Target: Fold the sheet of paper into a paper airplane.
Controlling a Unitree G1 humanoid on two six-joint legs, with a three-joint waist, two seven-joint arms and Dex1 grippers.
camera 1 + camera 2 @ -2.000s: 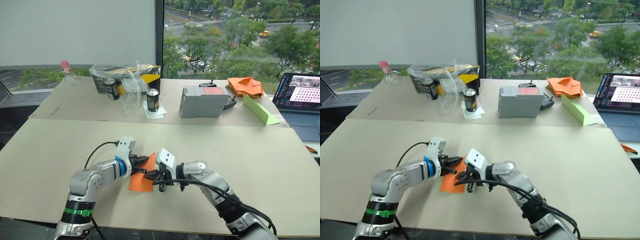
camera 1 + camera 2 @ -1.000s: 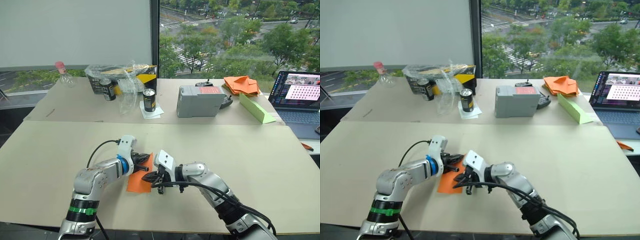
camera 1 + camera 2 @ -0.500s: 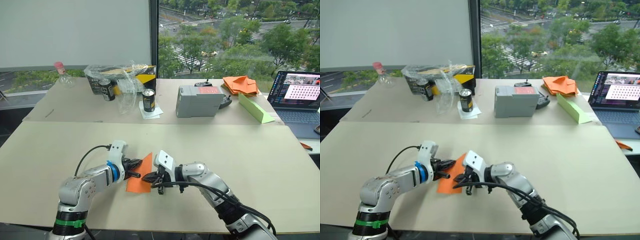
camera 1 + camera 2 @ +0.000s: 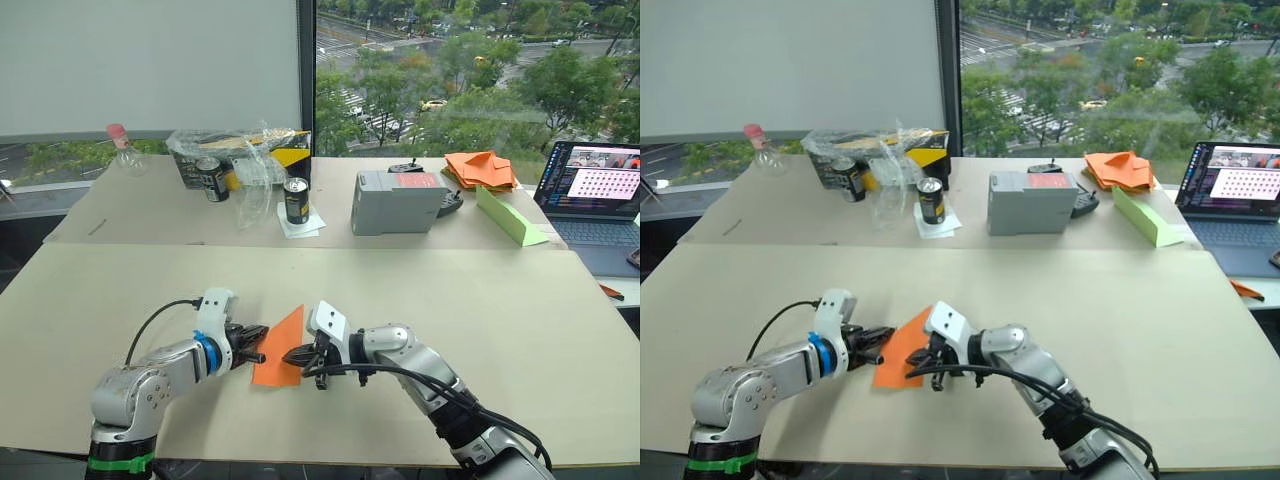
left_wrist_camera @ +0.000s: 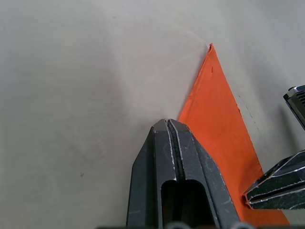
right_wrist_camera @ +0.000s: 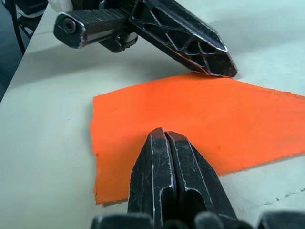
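Observation:
The sheet of paper (image 4: 283, 340) is a bright-orange pointed shape lying flat on the near table, its tip aimed away from me. My left gripper (image 4: 262, 350) is shut, its tip at the paper's left edge (image 5: 217, 129), holding nothing. From the other side, my right gripper (image 4: 291, 354) is shut too, and its tips rest on top of the paper (image 6: 200, 114) near the wide end. In the right wrist view the left gripper's fingers (image 6: 190, 40) touch the paper's far edge.
The back table holds a grey box (image 4: 398, 200), two cans (image 4: 297, 199), crumpled plastic bags (image 4: 245, 160), a bottle (image 4: 122, 141), a heap of orange paper pieces (image 4: 487, 169), a light-green paper wedge (image 4: 511, 218) and a laptop (image 4: 596, 190).
My left arm has pulled back to the left, so its gripper has come off the top of the paper to its left edge. The right gripper has stayed on the paper.

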